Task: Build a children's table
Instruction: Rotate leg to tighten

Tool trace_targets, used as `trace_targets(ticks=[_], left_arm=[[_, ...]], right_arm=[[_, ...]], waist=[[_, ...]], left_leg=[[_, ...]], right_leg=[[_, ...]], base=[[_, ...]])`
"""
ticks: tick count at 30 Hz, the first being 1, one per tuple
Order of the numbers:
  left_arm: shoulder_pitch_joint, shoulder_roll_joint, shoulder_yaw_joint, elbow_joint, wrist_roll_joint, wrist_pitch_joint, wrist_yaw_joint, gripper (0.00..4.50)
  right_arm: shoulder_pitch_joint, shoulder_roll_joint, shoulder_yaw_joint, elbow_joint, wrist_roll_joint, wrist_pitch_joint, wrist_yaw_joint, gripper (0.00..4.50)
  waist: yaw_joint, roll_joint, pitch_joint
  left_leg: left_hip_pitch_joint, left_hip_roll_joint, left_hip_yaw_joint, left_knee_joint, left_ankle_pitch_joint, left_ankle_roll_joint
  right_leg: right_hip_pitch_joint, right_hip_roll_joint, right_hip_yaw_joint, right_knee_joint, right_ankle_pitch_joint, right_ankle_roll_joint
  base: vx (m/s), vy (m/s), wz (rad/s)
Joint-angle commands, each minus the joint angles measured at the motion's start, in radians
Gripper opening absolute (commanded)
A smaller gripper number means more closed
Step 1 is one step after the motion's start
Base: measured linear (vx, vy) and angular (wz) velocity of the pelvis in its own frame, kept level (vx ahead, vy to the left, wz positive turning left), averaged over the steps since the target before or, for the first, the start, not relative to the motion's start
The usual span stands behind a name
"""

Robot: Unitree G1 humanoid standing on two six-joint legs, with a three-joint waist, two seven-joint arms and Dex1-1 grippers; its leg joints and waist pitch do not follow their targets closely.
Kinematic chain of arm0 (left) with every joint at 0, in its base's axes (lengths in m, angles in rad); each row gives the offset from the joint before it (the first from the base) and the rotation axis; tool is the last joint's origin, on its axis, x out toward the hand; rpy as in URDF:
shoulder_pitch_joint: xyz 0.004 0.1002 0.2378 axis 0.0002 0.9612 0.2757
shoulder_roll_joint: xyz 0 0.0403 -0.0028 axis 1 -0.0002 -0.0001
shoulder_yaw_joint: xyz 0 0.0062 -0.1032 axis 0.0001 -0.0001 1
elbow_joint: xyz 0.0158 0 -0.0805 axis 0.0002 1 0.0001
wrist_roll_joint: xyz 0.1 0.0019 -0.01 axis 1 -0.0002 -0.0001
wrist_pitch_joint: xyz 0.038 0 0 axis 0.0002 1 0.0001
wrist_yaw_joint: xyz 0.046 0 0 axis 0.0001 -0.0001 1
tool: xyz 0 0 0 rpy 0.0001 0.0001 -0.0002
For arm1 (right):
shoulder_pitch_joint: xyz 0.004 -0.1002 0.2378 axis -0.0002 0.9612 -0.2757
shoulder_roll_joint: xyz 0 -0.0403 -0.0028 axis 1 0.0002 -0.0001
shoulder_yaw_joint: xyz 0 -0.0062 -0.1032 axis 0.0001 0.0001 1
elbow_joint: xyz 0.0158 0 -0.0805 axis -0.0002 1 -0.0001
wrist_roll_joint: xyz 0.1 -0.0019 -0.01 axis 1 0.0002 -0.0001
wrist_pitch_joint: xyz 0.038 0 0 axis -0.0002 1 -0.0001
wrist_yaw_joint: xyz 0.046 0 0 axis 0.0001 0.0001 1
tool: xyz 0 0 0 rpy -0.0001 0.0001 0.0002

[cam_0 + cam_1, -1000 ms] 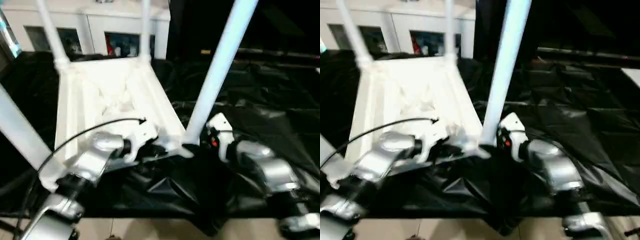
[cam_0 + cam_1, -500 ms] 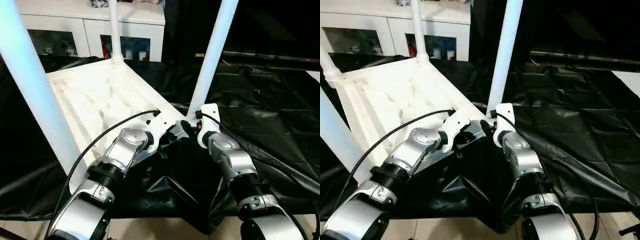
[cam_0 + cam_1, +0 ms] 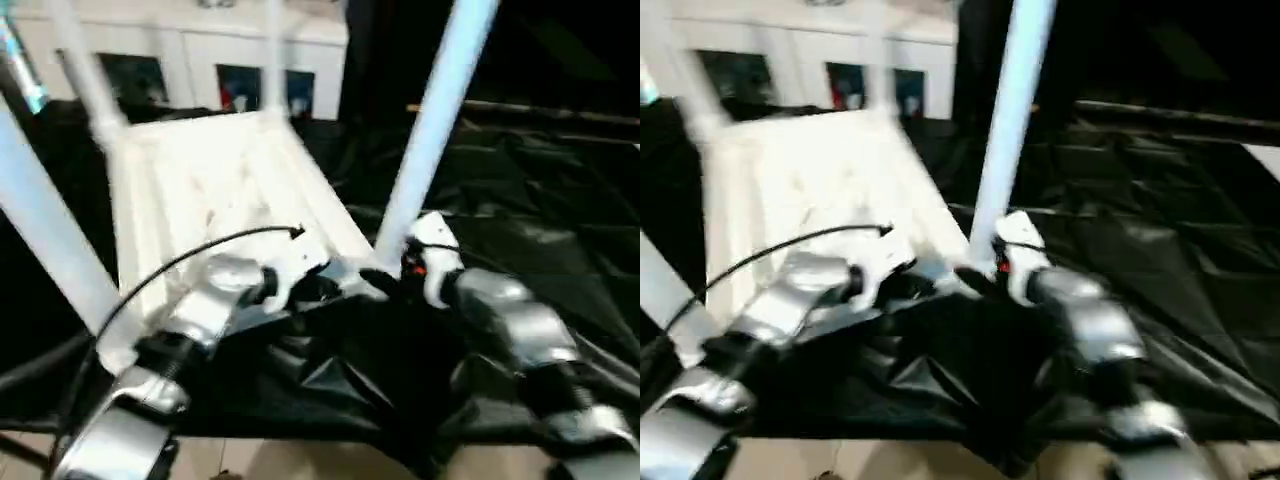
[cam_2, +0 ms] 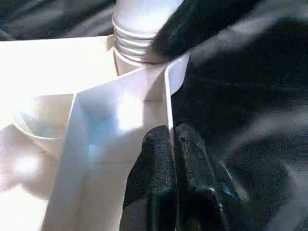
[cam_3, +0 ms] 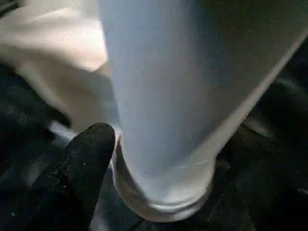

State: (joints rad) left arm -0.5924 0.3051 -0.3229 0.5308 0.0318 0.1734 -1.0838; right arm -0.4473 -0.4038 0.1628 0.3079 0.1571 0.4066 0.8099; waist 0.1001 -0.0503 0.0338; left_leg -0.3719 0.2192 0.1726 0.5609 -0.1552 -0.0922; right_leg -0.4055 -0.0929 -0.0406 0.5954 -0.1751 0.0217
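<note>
The black sheeting [image 3: 520,230] covers the big table, and on it the white tabletop [image 3: 215,190] lies upside down with its legs standing up. The nearest leg [image 3: 430,130] rises from the near right corner. The left gripper [image 4: 169,142] pinches the tabletop's thin edge wall there. The right gripper [image 5: 144,159] has one finger [image 5: 84,159] beside that leg's base; its spread cannot be told.

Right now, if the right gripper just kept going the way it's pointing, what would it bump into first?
Most likely the base of the near white leg, standing in the tabletop's corner socket. The right gripper's finger already sits right beside it.
</note>
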Motion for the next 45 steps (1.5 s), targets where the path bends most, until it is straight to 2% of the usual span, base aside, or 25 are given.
trace_targets(ticks=[1, 2, 3, 4, 10, 16, 20, 25, 26, 31, 34, 35, 38, 39, 41, 42, 43, 45], left_arm=[[0.021, 0.004, -0.044, -0.021, -0.013, 0.000, -0.085, 0.00], [0.024, 0.008, -0.046, -0.027, -0.015, -0.002, -0.094, 0.00], [0.033, 0.019, -0.050, -0.051, -0.029, 0.011, -0.130, 0.00], [0.044, 0.033, -0.057, -0.083, -0.046, 0.031, -0.167, 0.00], [0.061, 0.045, -0.061, -0.131, -0.061, 0.043, -0.187, 0.00], [0.066, 0.048, -0.062, -0.149, -0.057, 0.055, -0.188, 0.00], [0.067, 0.050, -0.061, -0.150, -0.053, 0.058, -0.186, 0.00], [0.067, 0.052, -0.061, -0.151, -0.052, 0.060, -0.181, 0.00], [0.068, 0.053, -0.061, -0.152, -0.052, 0.060, -0.181, 0.00], [0.069, 0.052, -0.057, -0.149, -0.051, 0.059, -0.175, 0.00], [0.055, 0.017, -0.034, -0.109, -0.034, 0.059, -0.087, 0.00], [0.034, -0.017, -0.019, -0.059, -0.010, 0.045, 0.002, 0.00], [0.001, -0.074, 0.001, 0.008, 0.016, 0.050, 0.127, 0.00], [-0.002, -0.080, 0.003, 0.014, 0.018, 0.052, 0.139, 0.00], [-0.050, -0.162, 0.008, 0.091, 0.053, 0.097, 0.293, 0.00], [-0.063, -0.191, 0.008, 0.108, 0.058, 0.111, 0.332, 0.00], [-0.070, -0.207, 0.008, 0.116, 0.060, 0.118, 0.351, 0.00], [-0.084, -0.248, 0.001, 0.132, 0.066, 0.131, 0.370, 0.00]], right_arm=[[0.012, -0.032, -0.002, -0.038, 0.007, 0.017, 0.052, 3.88], [0.016, -0.041, -0.001, -0.044, 0.008, 0.017, 0.065, 3.88], [0.024, -0.055, 0.000, -0.060, 0.011, 0.025, 0.085, 3.88], [0.032, -0.067, -0.001, -0.075, 0.015, 0.031, 0.098, 3.88], [0.052, -0.076, 0.027, -0.097, 0.016, 0.043, 0.121, 3.88], [0.040, -0.055, 0.029, -0.077, 0.013, 0.046, 0.111, 3.51], [0.040, -0.054, 0.035, -0.079, 0.014, 0.049, 0.115, 3.10], [0.047, -0.052, 0.039, -0.080, 0.015, 0.048, 0.115, 2.76], [0.048, -0.051, 0.040, -0.081, 0.015, 0.048, 0.114, 2.73], [0.061, -0.041, 0.041, -0.082, 0.022, 0.051, 0.102, 2.65], [0.045, 0.033, -0.021, -0.005, 0.013, 0.025, -0.048, 2.64], [0.022, 0.079, -0.062, 0.060, 0.001, 0.017, -0.164, 2.64], [-0.008, 0.141, -0.109, 0.148, -0.008, 0.020, -0.315, 2.63], [-0.011, 0.147, -0.113, 0.157, -0.009, 0.020, -0.331, 2.63], [-0.054, 0.237, -0.151, 0.251, -0.018, 0.016, -0.515, 2.63], [-0.068, 0.267, -0.153, 0.271, -0.025, 0.014, -0.562, 2.63], [-0.075, 0.283, -0.152, 0.280, -0.030, 0.012, -0.585, 2.63], [-0.100, 0.326, -0.146, 0.309, -0.043, 0.003, -0.631, 2.63]], waist=[[-0.001, 0.007, -0.055], [-0.001, 0.021, -0.055], [-0.004, 0.013, -0.056], [-0.002, 0.009, -0.054], [-0.003, 0.008, -0.050], [-0.007, 0.008, -0.052], [-0.011, 0.008, -0.051], [-0.011, 0.009, -0.052], [-0.011, 0.011, -0.053], [-0.011, 0.010, -0.054], [-0.015, 0.010, -0.052], [-0.019, 0.007, -0.049], [-0.027, 0.008, -0.048], [-0.027, 0.009, -0.048], [-0.032, 0.006, -0.046], [-0.036, 0.007, -0.047], [-0.037, 0.006, -0.048], [-0.037, 0.006, -0.048]], left_leg=[[0.015, 0.007, 0.013, -0.059, -0.238, 0.027], [0.016, 0.006, 0.012, -0.059, -0.241, 0.022], [0.017, 0.005, 0.013, -0.058, -0.254, 0.016], [0.015, 0.006, 0.013, -0.059, -0.258, 0.012], [0.016, 0.007, 0.011, -0.063, -0.287, -0.004], [0.014, 0.005, 0.012, -0.061, -0.264, -0.004], [0.015, 0.004, 0.011, -0.061, -0.277, -0.004], [0.014, 0.004, 0.012, -0.060, -0.270, -0.005], [0.015, 0.004, 0.011, -0.060, -0.269, -0.005], [0.015, 0.003, 0.012, -0.058, -0.261, -0.003], [0.014, 0.002, 0.011, -0.060, -0.281, -0.015], [0.014, 0.001, 0.012, -0.061, -0.306, -0.023], [0.018, -0.002, 0.006, -0.062, -0.366, -0.049], [0.020, -0.001, 0.005, -0.063, -0.380, -0.051], [0.020, -0.002, 0.005, -0.063, -0.391, -0.048], [0.022, -0.004, 0.004, -0.062, -0.396, -0.053], [0.020, -0.005, 0.002, -0.062, -0.390, -0.054], [0.019, -0.004, 0.001, -0.063, -0.392, -0.047]], right_leg=[[0.048, -0.024, 0.023, -0.053, -0.068, -0.218], [0.044, -0.025, 0.023, -0.052, -0.069, -0.221], [0.046, -0.024, 0.022, -0.054, -0.082, -0.224], [0.048, -0.026, 0.022, -0.054, -0.102, -0.224], [0.043, -0.029, 0.024, -0.063, -0.199, -0.199], [0.044, -0.027, 0.023, -0.059, -0.164, -0.201], [0.044, -0.027, 0.023, -0.061, -0.190, -0.197], [0.044, -0.027, 0.023, -0.060, -0.176, -0.199], [0.044, -0.027, 0.023, -0.059, -0.172, -0.201], [0.046, -0.026, 0.023, -0.058, -0.156, -0.206], [0.043, -0.027, 0.022, -0.060, -0.191, -0.202], [0.039, -0.028, 0.022, -0.066, -0.242, -0.191], [0.034, -0.029, 0.020, -0.075, -0.365, -0.158], [0.031, -0.031, 0.020, -0.080, -0.394, -0.143], [0.026, -0.029, 0.020, -0.085, -0.411, -0.131], [0.023, -0.029, 0.020, -0.086, -0.427, -0.128], [0.026, -0.029, 0.019, -0.085, -0.427, -0.126], [0.025, -0.029, 0.019, -0.088, -0.413, -0.119]], base=[[0.000, 0.000, 0.00], [0.000, 0.000, 0.00], [0.000, 0.000, 0.00], [0.000, 0.000, 0.00], [0.000, 0.000, 0.00], [0.000, 0.000, 0.00], [0.000, 0.000, 0.00], [0.000, 0.000, 0.00], [0.000, 0.000, 0.00], [0.000, 0.000, 0.00], [0.000, 0.000, 0.00], [0.000, 0.000, 0.00], [0.000, 0.000, 0.00], [0.000, 0.000, 0.00], [0.000, 0.000, 0.00], [0.000, 0.000, 0.00], [0.000, 0.000, 0.00], [0.000, 0.000, 0.00]])
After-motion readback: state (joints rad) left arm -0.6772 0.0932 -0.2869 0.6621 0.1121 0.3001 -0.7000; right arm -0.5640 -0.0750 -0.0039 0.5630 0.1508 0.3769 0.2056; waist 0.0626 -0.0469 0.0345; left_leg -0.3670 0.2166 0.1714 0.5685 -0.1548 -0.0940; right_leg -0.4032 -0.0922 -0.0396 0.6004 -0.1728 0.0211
